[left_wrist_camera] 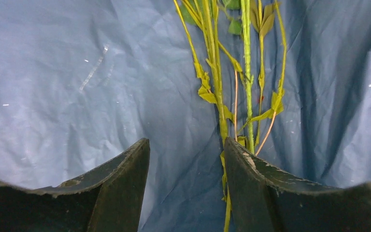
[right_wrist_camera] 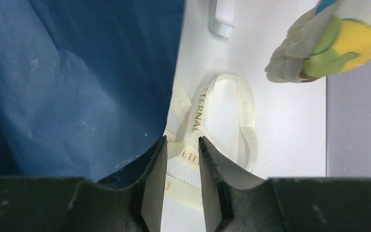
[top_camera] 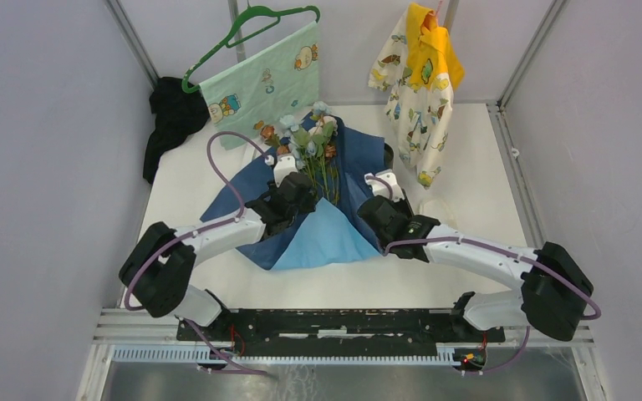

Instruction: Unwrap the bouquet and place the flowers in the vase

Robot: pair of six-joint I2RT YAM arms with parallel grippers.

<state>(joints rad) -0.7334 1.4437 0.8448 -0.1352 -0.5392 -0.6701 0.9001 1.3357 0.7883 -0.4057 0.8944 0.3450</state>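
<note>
White table [top_camera: 485, 167], pale grey walls around it. At its centre the blue wrapping paper [top_camera: 301, 242] lies partly folded up with the flowers [top_camera: 313, 146] on it — heads toward the far wall. The left end effector [left_wrist_camera: 186, 145] gapes open beside the stems [left_wrist_camera: 246, 72]. The right end effector [right_wrist_camera: 182, 140] stands narrowly parted over cream ribbon [right_wrist_camera: 244, 111] — clear only in its wrist view.

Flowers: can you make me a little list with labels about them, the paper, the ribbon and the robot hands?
Paper: blue, partly folded up on the table
Flowers: lying on the paper, stems toward the arms
Ribbon: off, lying on the table beside the paper
Left gripper: open, over the paper beside the stems
Right gripper: slightly open, over the ribbon
</note>
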